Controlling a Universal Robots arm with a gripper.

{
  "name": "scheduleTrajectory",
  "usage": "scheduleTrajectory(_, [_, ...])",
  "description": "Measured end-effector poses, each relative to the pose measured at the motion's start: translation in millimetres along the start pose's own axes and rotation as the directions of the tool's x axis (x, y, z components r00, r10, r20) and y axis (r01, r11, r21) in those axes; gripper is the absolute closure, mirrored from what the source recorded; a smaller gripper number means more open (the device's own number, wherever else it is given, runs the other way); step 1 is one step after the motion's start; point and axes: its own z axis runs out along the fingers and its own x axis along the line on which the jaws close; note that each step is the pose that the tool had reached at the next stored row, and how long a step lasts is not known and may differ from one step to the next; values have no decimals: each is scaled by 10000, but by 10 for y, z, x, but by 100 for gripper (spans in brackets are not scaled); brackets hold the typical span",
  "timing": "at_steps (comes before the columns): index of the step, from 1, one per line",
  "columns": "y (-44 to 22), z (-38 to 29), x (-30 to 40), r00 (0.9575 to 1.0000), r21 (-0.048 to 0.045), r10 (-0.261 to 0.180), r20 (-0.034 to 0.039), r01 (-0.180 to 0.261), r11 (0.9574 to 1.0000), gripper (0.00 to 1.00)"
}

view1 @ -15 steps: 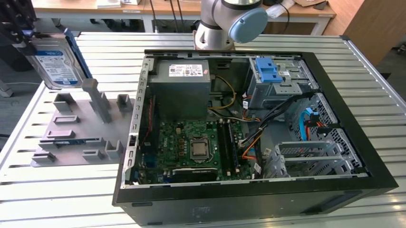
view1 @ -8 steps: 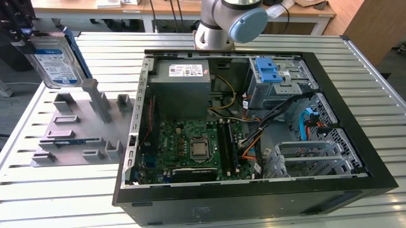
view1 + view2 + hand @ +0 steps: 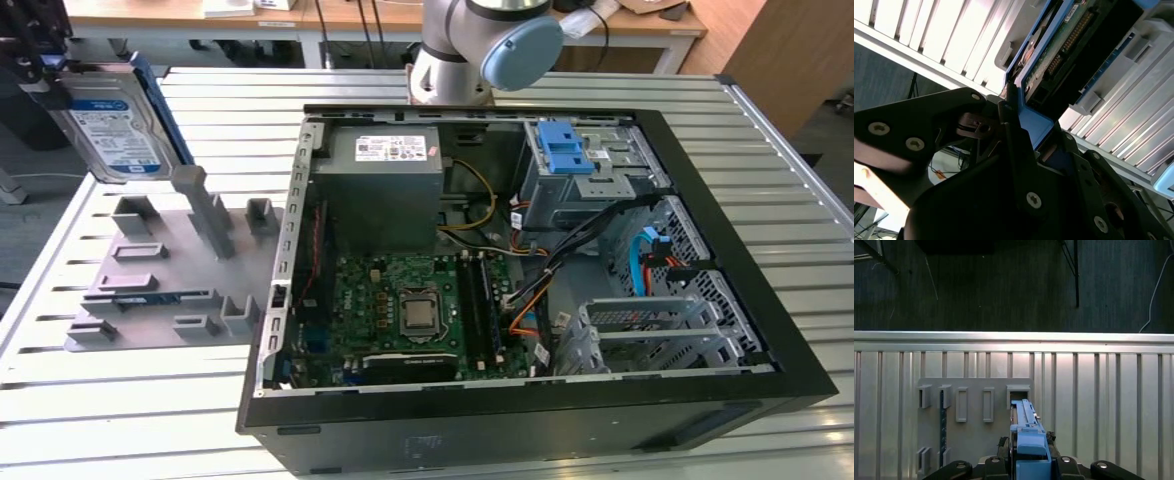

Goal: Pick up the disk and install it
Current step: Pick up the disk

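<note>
The disk [image 3: 118,128], a silver drive with a white-and-blue label and blue frame, hangs tilted in the air at the exterior view's far left, above the grey holder [image 3: 167,265]. My gripper [image 3: 51,82] is shut on its upper end. In the first wrist view the disk [image 3: 1026,432] shows edge-on, its blue frame clamped in the gripper [image 3: 1027,462], over the holder's slots [image 3: 974,405]. The second wrist view shows the disk's green circuit board [image 3: 1061,47] and blue frame [image 3: 1031,122] between the black fingers [image 3: 1011,135].
An open computer case [image 3: 287,250] lies on the slatted metal table [image 3: 147,400], to the exterior view's right of the holder. Its metal drive cage with a blue latch [image 3: 567,155] sits at the far right corner. The arm's base [image 3: 467,50] stands behind the case.
</note>
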Motion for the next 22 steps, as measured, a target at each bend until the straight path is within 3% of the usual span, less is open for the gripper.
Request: scheduleTrajectory(22, [1,-207,-3,10000,0,1,0,-1,10000,64])
